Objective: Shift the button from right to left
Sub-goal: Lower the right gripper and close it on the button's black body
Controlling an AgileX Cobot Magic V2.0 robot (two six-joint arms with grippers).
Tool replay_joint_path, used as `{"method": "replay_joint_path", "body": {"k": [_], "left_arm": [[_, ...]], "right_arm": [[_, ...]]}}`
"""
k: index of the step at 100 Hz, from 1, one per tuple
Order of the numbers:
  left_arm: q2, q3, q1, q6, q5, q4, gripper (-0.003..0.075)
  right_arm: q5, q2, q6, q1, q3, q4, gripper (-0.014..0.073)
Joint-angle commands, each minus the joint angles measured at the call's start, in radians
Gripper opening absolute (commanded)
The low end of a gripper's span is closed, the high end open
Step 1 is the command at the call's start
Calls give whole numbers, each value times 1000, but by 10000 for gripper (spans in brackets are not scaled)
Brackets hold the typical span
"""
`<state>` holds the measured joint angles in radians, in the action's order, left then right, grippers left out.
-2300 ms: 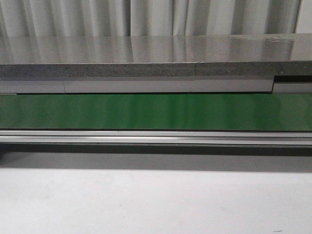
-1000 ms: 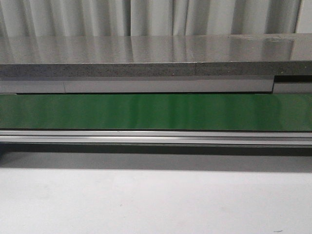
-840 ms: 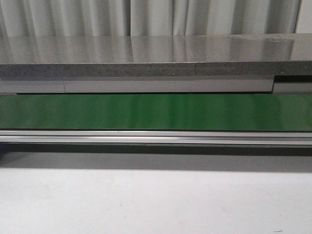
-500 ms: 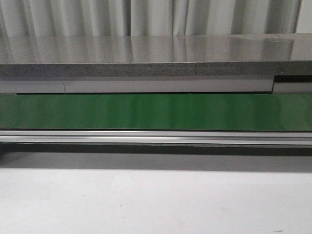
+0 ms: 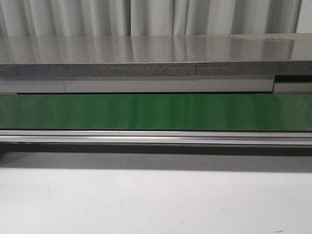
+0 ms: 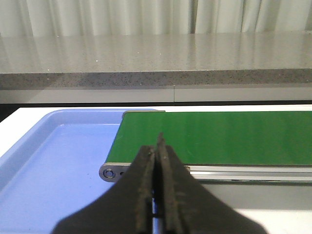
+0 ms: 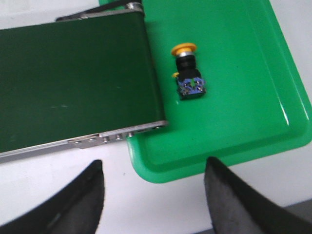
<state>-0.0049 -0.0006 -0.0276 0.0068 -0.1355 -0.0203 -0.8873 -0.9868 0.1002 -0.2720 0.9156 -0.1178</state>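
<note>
The button, yellow cap on a black body with blue-green marks, lies on its side in a green tray in the right wrist view, close to the end of the green conveyor belt. My right gripper is open, its fingers wide apart over the white table just short of the tray's near corner, clear of the button. In the left wrist view my left gripper is shut with nothing in it, in front of the belt's other end. The front view shows neither gripper nor the button.
A blue tray sits under the belt's end in the left wrist view. The belt runs across the front view with a metal rail before it and a grey stone counter behind. White table lies in front.
</note>
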Motion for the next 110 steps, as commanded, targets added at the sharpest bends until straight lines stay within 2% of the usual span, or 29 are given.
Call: {"method": "replay_joint_path", "body": {"k": [1, 18, 50, 80, 110], "left_arm": [[-32, 44, 3, -7, 77, 2, -20], [-32, 44, 3, -7, 77, 2, -20], [-32, 44, 3, -7, 77, 2, -20], [-32, 44, 3, -7, 77, 2, -20], [-32, 44, 3, -7, 77, 2, -20]], "right_arm": [[5, -59, -37, -65, 58, -23, 523], [-17, -182, -113, -126, 100, -10, 521], [-15, -449, -143, -220, 227, 41, 521], [1, -663, -161, -230, 345, 60, 521], [75, -806, -162, -232, 371, 95, 521]]}}
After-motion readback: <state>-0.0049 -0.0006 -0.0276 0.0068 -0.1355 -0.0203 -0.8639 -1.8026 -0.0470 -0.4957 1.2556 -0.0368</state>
